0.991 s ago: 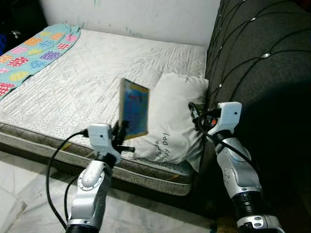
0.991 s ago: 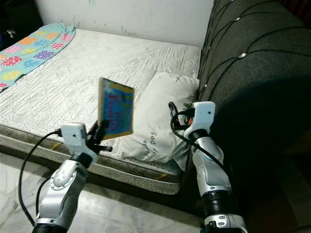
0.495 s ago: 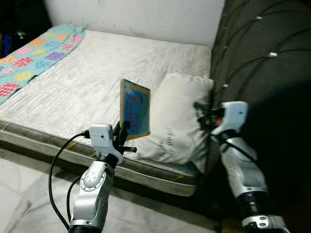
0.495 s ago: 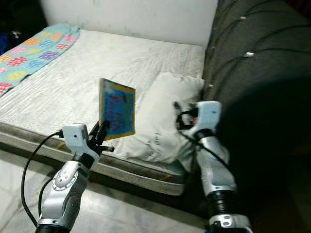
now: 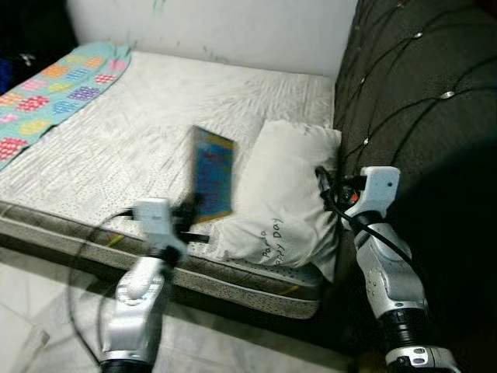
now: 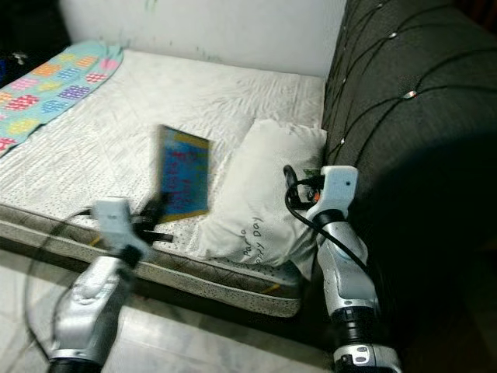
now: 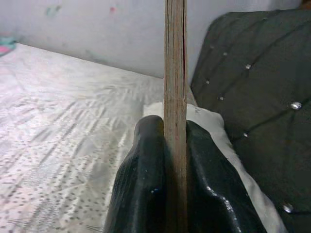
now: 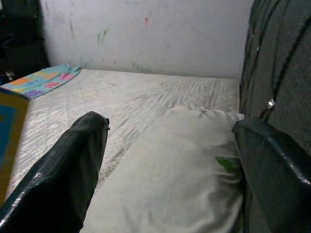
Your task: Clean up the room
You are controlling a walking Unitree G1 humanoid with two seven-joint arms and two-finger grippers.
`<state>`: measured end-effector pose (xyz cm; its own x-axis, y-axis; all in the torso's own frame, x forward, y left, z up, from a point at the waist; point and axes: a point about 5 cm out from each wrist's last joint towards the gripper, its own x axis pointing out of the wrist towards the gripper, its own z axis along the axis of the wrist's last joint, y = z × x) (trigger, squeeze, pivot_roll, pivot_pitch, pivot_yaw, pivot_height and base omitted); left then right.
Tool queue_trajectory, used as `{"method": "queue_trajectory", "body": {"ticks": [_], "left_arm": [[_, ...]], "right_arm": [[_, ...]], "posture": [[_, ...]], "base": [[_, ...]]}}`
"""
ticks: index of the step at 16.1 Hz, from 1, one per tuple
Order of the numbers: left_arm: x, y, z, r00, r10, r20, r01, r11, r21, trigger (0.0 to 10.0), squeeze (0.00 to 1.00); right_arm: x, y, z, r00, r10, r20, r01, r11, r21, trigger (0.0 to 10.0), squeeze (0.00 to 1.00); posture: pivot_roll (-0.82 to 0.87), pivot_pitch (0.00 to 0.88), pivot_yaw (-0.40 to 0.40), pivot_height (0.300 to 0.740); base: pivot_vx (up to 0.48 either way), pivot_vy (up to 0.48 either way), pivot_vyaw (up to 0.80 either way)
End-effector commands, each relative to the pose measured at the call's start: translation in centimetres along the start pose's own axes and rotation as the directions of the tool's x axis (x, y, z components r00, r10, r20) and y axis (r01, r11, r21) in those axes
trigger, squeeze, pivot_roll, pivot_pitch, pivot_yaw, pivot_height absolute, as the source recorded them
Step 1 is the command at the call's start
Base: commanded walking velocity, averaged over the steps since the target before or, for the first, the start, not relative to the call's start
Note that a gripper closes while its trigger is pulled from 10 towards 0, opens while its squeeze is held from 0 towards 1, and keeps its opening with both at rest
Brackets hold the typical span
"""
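The left gripper [image 7: 175, 145] pinched the lower edge of a thin, colourful book [image 5: 212, 174], its two black fingers [image 7: 138, 179] pressed against either cover, and held it upright above the near edge of the bed [image 5: 116, 140], just beside the white pillow [image 5: 283, 202]. The right gripper [image 8: 170, 160] hovered at the pillow's right side, against the dark tufted headboard [image 5: 419, 101], with its fingers spread wide and touching nothing. A patterned blanket [image 5: 46, 85] lay at the bed's far corner.

blue book [image 5: 213, 174], white pillow [image 5: 284, 202], dark headboard [image 5: 419, 93]
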<state>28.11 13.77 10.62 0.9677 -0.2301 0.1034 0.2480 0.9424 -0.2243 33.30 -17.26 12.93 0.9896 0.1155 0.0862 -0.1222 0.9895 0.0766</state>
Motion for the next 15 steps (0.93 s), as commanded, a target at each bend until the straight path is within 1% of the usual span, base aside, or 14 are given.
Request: {"method": "queue_trajectory", "body": {"ticks": [1, 9, 11, 12, 13, 14, 15], "left_arm": [[0.4, -1.3, 1.3, 0.996, -0.06, 0.072, 0.061, 0.998, -0.001, 10.0, 0.0], [0.3, -1.4, 1.4, 0.995, -0.068, 0.073, 0.068, 0.998, 0.001, 10.0, 0.0], [0.2, -0.9, 1.2, 0.999, -0.018, 0.049, 0.018, 1.0, 0.015, 10.0, 0.0], [0.0, -0.7, 1.3, 0.999, -0.009, 0.047, 0.008, 1.0, 0.018, 10.0, 0.0], [-0.4, -0.1, 1.4, 0.999, 0.019, 0.037, -0.02, 0.999, 0.029, 10.0, 0.0], [-0.9, 0.2, 1.6, 0.999, 0.024, 0.042, -0.026, 0.999, 0.028, 10.0, 0.0], [-1.1, 0.2, 1.7, 0.999, 0.026, 0.044, -0.027, 0.999, 0.029, 10.0, 0.0]], "right_arm": [[0.0, -0.3, -0.1, 1.0, -0.007, -0.011, 0.008, 1.0, 0.008, 10.0, 0.0], [-0.2, -0.2, -0.1, 1.0, -0.003, -0.011, 0.003, 1.0, 0.003, 10.0, 0.0], [-0.5, -0.2, -0.1, 1.0, 0.019, -0.011, -0.019, 1.0, 0.002, 10.0, 0.0], [-0.7, -0.1, -0.1, 0.999, 0.03, -0.011, -0.03, 1.0, -0.003, 10.0, 0.0], [-1.4, -0.2, -0.1, 0.999, 0.044, -0.013, -0.045, 0.999, -0.013, 10.0, 0.0], [-2.1, -0.2, -0.2, 0.999, 0.05, -0.02, -0.05, 0.999, -0.018, 10.0, 0.0], [-2.3, -0.3, -0.2, 0.998, 0.051, -0.023, -0.052, 0.998, -0.018, 10.0, 0.0]], "posture": [[-0.05, 0.0, 0.015, 0.74], [-0.05, 0.0, 0.014, 0.74], [-0.05, 0.0, 0.012, 0.74], [-0.05, 0.0, 0.01, 0.74], [-0.05, 0.0, 0.004, 0.74], [-0.04, 0.0, 0.002, 0.74], [-0.04, 0.0, 0.001, 0.74]], "base": [[0.281, 0.0, 0.0], [0.325, 0.0, 0.0], [0.0, 0.0, 0.0], [0.0, 0.0, 0.0], [0.0, 0.0, 0.0], [0.0, 0.0, 0.0], [0.0, 0.0, 0.0]]}}
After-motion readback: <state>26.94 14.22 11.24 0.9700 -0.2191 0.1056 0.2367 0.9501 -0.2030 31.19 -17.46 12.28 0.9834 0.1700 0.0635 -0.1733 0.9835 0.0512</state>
